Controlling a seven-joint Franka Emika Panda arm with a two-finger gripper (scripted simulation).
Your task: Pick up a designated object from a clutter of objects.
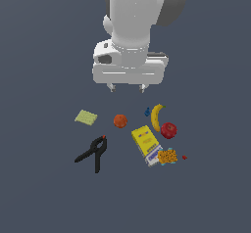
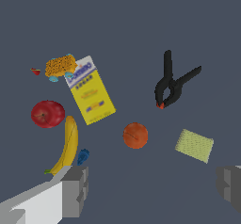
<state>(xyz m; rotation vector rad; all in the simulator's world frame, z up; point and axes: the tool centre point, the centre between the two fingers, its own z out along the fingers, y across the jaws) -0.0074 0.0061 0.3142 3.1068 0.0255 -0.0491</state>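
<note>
The clamp (image 1: 93, 151) lies untouched on the floor, at the exterior view's left edge of the clutter, below the sponge (image 1: 86, 117) and apart from the orange (image 1: 120, 121). It is black, with two long splayed handles and small orange-red tips at its mouth. Nothing has been grasped yet: approach, descent, grip and lift all seem to remain. The gripper (image 1: 127, 87) hangs high above the items, empty, its fingers spread wide apart. The yellow box (image 1: 145, 141), banana (image 1: 156, 116) and apple (image 1: 168, 129) sit further toward that view's right.
</note>
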